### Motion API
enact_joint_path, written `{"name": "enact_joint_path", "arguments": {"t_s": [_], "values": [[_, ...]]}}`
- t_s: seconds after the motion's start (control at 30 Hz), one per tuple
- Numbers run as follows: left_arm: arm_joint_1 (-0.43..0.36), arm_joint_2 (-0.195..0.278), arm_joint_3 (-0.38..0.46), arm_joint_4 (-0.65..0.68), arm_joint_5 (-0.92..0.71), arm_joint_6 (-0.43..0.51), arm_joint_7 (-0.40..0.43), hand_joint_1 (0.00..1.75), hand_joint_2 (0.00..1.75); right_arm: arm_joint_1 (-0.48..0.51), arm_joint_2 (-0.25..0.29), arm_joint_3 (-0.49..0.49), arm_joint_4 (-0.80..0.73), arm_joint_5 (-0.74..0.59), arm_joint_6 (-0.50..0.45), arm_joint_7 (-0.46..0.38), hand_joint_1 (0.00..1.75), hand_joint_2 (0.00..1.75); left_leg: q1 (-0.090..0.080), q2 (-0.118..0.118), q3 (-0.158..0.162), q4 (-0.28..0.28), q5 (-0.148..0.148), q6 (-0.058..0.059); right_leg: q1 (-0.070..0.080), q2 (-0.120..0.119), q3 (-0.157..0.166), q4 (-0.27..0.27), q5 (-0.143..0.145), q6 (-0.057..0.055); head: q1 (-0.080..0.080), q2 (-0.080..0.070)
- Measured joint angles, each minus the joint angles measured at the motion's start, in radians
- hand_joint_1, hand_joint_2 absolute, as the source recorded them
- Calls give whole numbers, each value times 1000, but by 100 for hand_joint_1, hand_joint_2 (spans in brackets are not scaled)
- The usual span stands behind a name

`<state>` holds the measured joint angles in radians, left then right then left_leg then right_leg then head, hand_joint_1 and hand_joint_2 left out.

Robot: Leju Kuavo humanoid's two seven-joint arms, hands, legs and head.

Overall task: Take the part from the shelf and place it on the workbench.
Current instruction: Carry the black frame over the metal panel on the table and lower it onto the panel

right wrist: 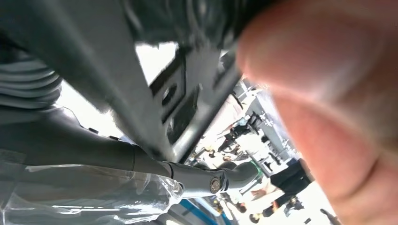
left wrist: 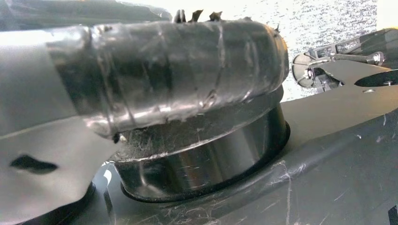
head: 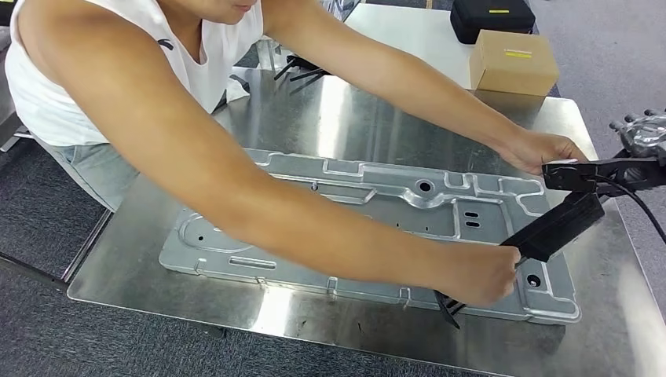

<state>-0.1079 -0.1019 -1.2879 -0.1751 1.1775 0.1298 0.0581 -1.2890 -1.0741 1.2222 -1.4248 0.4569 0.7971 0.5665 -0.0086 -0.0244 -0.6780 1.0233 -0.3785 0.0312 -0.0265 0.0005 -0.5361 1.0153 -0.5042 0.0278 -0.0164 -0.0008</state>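
On the steel workbench point(head: 353, 118), we see the stamped metal part point(head: 361, 228) lying flat, its long side running along the near edge and its end reaching toward the right edge. A person leans over it, one hand point(head: 479, 275) pressing near its right near corner, the other hand point(head: 542, 149) at its far right corner, both on a black gripper frame point(head: 558, 224). Our right hand point(head: 640, 133) sits just off that far right corner, apart from the part; we cannot tell how its fingers lie. Our left hand's point(left wrist: 164, 70) taped thumb rests against a dark round housing point(left wrist: 202, 159), its fingers unseen. A cardboard box point(head: 514, 61) stands beyond the far edge.
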Motion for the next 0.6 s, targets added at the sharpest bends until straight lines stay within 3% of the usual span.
{"name": "enact_joint_path", "arguments": {"t_s": [0.17,0.4,0.6], "values": [[0,0,0,0,3,-1,1,0,0,1,0,-6,-9,6,-1,0,0,0,0,-3,-1,0,0,0,0,-3,1,0,-1,2,0,0],[-1,0,0,0,17,-4,1,0,0,-5,2,-8,-38,98,-125,0,0,0,-1,-2,-2,0,-1,1,-1,-1,0,0,-1,2,0,0],[-1,0,0,0,16,-4,1,0,0,-8,2,-8,-52,106,-140,0,0,0,-1,0,-1,0,-1,1,-1,2,-1,0,-1,3,0,0]]}}
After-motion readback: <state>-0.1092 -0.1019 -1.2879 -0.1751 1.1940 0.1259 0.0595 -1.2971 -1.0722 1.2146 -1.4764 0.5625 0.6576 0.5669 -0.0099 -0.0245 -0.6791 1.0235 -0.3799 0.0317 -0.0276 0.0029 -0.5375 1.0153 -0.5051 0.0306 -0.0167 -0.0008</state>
